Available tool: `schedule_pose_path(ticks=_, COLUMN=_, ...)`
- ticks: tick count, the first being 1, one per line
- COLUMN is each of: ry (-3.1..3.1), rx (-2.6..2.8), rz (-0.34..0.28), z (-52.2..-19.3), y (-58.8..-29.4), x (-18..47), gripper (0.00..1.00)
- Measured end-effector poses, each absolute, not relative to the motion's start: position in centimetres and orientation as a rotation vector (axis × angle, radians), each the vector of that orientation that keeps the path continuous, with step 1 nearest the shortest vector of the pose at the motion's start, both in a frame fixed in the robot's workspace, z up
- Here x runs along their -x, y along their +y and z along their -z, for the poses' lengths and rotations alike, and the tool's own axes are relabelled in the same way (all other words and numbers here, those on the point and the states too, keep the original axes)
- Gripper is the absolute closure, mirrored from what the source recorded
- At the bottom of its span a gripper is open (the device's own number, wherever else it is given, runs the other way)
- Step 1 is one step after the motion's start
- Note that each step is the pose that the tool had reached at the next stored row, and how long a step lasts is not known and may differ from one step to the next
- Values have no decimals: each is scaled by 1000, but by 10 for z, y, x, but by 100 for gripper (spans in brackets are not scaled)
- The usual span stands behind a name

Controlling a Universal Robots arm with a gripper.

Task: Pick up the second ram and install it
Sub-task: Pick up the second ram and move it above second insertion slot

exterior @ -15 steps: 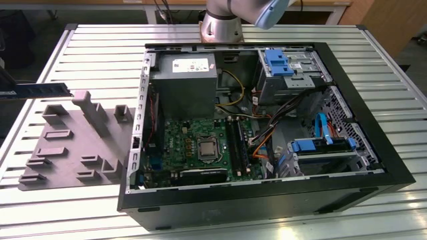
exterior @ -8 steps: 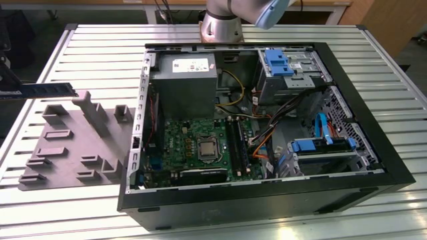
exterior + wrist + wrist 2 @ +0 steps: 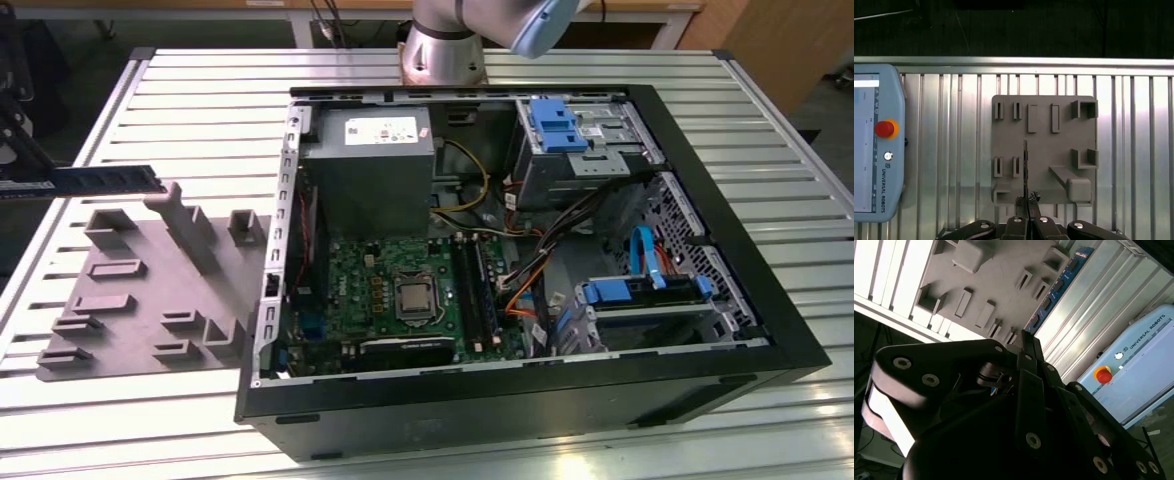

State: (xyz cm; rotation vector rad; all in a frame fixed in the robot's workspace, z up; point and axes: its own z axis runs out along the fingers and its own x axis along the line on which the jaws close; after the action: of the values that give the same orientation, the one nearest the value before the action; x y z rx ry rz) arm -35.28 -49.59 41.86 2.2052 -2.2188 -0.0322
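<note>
Two black fingers of the gripper were clamped near the middle of the second ram. The blue stick lay level across their tips, and its dark chips showed in the second wrist view. In the first wrist view it appeared edge-on. Below it lay the grey fixture plate with its slots and posts, resting on the slatted table by the table's edge at the exterior view's left. A pale blue teach pendant lay beside the plate. Farther off, at the table's middle, stood the open computer case with its green motherboard and grey power supply, well apart from the ram.
</note>
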Motion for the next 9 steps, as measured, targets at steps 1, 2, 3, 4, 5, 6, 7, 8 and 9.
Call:
schedule_pose_path(ticks=1, ry=-2219, rx=-2205, rz=32, z=-419, y=-496, x=352, gripper=89)
schedule_pose_path(ticks=2, ry=-2219, rx=-2205, rz=32, z=-419, y=-496, x=351, gripper=89)
schedule_pose_path(ticks=3, ry=-2219, rx=-2205, rz=32, z=-419, y=-496, x=351, gripper=89)
schedule_pose_path(ticks=4, ry=-2219, rx=-2205, rz=32, z=-419, y=-496, x=350, gripper=89)
schedule_pose_path(ticks=5, ry=-2219, rx=-2205, rz=32, z=-419, y=-496, x=349, gripper=89)
schedule_pose_path(ticks=6, ry=-2219, rx=-2205, rz=32, z=-419, y=-496, x=348, gripper=89)
schedule_pose_path(ticks=7, ry=-2219, rx=-2205, rz=32, z=-419, y=-496, x=348, gripper=89)
schedule_pose_path(ticks=8, ry=-2219, rx=-2205, rz=32, z=-419, y=-496, x=347, gripper=89)
schedule_pose_path(ticks=9, ry=-2219, rx=-2205, rz=32, z=-419, y=-496, x=346, gripper=89)
